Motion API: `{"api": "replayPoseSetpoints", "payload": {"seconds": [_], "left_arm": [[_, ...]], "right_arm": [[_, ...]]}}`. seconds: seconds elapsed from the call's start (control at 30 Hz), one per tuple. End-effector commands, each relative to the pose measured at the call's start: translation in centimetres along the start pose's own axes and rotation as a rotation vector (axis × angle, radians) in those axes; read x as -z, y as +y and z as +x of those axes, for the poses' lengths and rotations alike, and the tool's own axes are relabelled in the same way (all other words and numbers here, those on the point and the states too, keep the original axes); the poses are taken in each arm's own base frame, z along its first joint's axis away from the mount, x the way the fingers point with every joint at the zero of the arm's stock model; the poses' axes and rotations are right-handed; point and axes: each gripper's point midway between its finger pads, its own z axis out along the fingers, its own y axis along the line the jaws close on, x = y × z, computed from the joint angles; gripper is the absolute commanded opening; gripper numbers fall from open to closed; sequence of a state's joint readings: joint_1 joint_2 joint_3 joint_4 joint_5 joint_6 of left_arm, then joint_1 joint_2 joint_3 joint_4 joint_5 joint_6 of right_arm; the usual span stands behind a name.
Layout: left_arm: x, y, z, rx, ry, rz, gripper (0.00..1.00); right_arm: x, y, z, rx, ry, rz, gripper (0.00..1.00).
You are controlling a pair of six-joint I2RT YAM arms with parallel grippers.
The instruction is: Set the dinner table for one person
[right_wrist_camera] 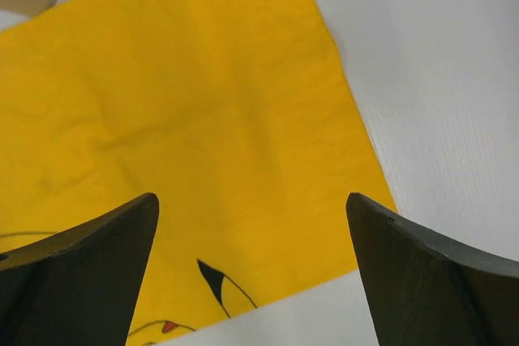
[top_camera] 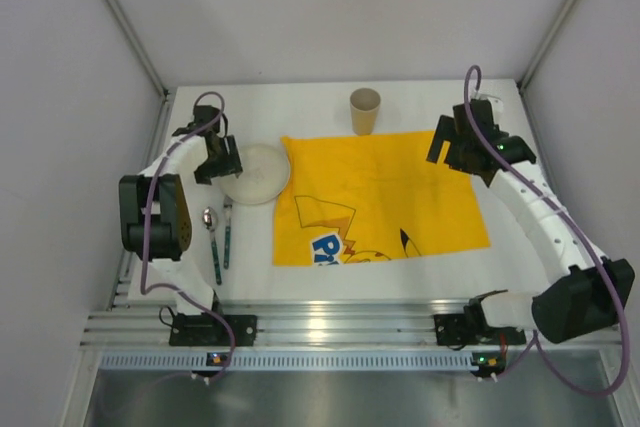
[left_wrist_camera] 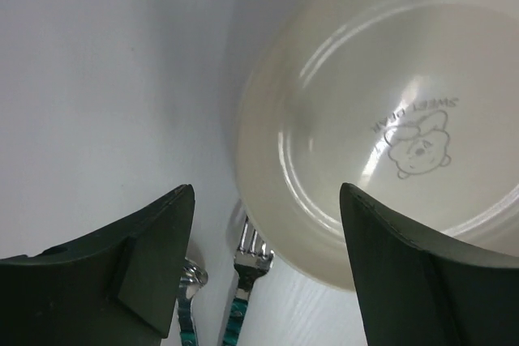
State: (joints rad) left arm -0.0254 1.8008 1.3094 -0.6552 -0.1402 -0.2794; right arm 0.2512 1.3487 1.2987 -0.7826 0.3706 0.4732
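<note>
Top view: dinner table (top_camera: 300,107) fills the enclosure floor, with a yellow placemat (top_camera: 390,197) central and a plate (top_camera: 255,175) at its left edge (cup (top_camera: 364,110) behind).
Left wrist: left gripper (left_wrist_camera: 266,192) has its jaws apart over the plate rim, empty.
Right wrist: right gripper (right_wrist_camera: 251,198) has its jaws spread wide above the placemat, empty.

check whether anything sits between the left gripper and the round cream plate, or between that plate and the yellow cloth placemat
Nothing visible does. The open left gripper hangs at the left rim of the round cream plate, whose right edge meets the yellow cloth placemat. The fork and spoon lie nearer, off that path.
</note>
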Motion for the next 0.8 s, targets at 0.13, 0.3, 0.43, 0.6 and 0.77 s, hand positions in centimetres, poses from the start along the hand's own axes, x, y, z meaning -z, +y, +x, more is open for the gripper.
{"api": "replayPoseSetpoints", "payload": {"seconds": [0.13,0.3,0.43,0.6,0.77], "left_arm": [[-3.7,0.4,-3.1,0.068,-0.034,0.072,0.74],[-6.2,-0.3,-3.6,0.119,0.009,0.099,0.6],[-7.0,-0.5,-4.5,0.133,0.015,0.12,0.1],[-6.4,3.3,-6.3,0.145,-0.009,-0.01,0.0],[-1.3,6.6,-8.4,0.206,-0.122,-0.125,0.0]], "right_arm": [[2.8,-2.7,5.9,0.085,0.096,-0.016,1.0],[3.0,-2.7,7.9,0.091,0.145,-0.047,1.0],[2.8,-2.1,8.1,0.103,0.166,-0.063,1.0],[2.1,-1.5,8.7,0.127,0.184,-0.079,1.0],[-0.9,-0.6,13.1,0.113,0.288,-0.107,1.0]]}}
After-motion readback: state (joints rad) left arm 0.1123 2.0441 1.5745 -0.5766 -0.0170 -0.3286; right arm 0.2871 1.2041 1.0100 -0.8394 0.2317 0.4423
